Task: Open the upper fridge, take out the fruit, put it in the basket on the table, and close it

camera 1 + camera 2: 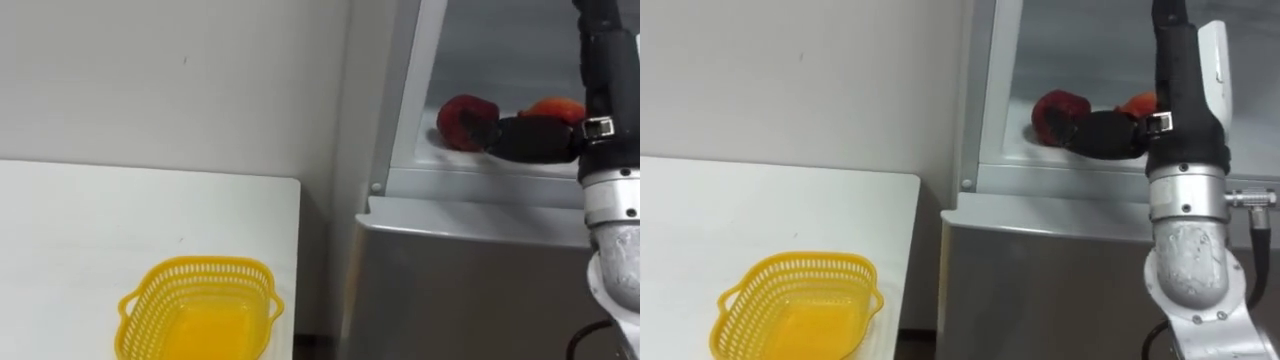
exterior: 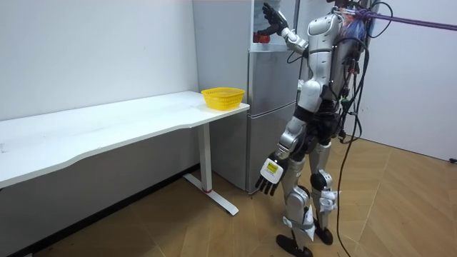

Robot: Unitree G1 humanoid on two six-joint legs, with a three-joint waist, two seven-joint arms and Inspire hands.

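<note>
Your right hand [image 1: 1108, 136] is inside the open upper compartment of the fridge [image 1: 1040, 260], and the dark tip of its thumb meets the right side of the red fruit [image 1: 1052, 110]. The hand is open: its fingers point up, away from the fruit, and only the thumb reaches left to it. The red fruit sits on the white shelf [image 1: 1070, 166] of that compartment, towards its left. Just right of it, and a little farther in, is an orange fruit [image 1: 1137, 102], partly hidden behind your wrist. Your right forearm rises from the lower right of the eye views and crosses the front edge of the shelf.

Below the shelf is the grey lower door, closed. To the left of the fridge stands the white bench [image 1: 740, 210]. A yellow mesh basket [image 1: 810, 259] sits on its near right part, close to the end beside the fridge and well apart from the fruit.

In the room view you stand upright facing the fridge, with the right arm raised to the upper compartment. Your left hand [image 2: 270, 175] hangs by the thigh, its fingers relaxed and holding nothing.
</note>
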